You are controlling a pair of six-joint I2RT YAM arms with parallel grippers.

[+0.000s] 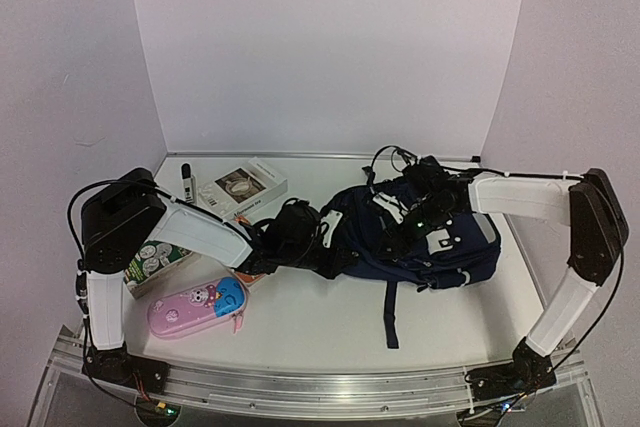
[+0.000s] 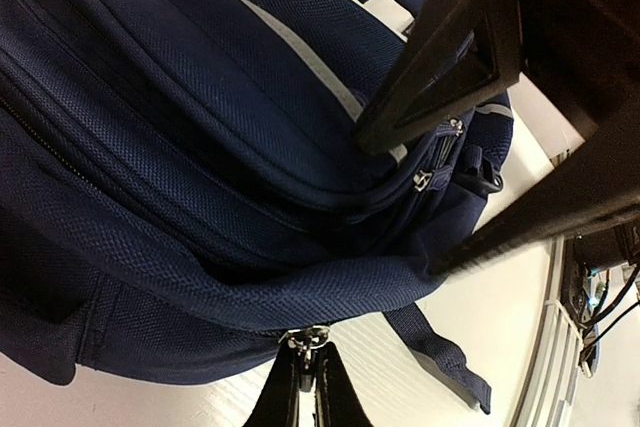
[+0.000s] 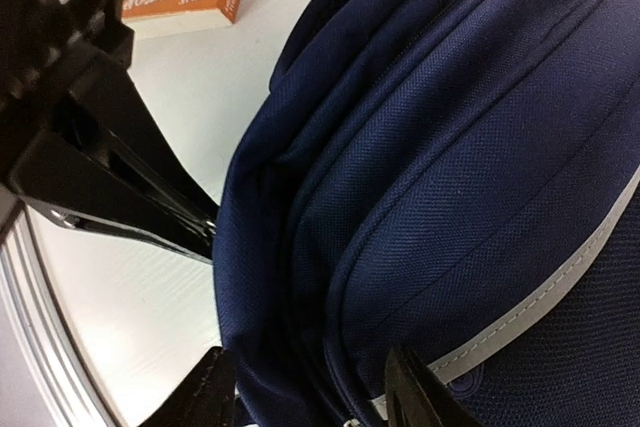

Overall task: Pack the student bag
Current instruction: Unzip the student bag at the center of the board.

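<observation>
Overall, the white table [image 1: 300,322] bore the navy bag [image 1: 425,237] on its right half. We saw the right gripper [image 3: 312,392] part open astride the bag's edge, the left gripper [image 2: 304,367] pinched shut on the bag's rim [image 2: 305,339].
</observation>
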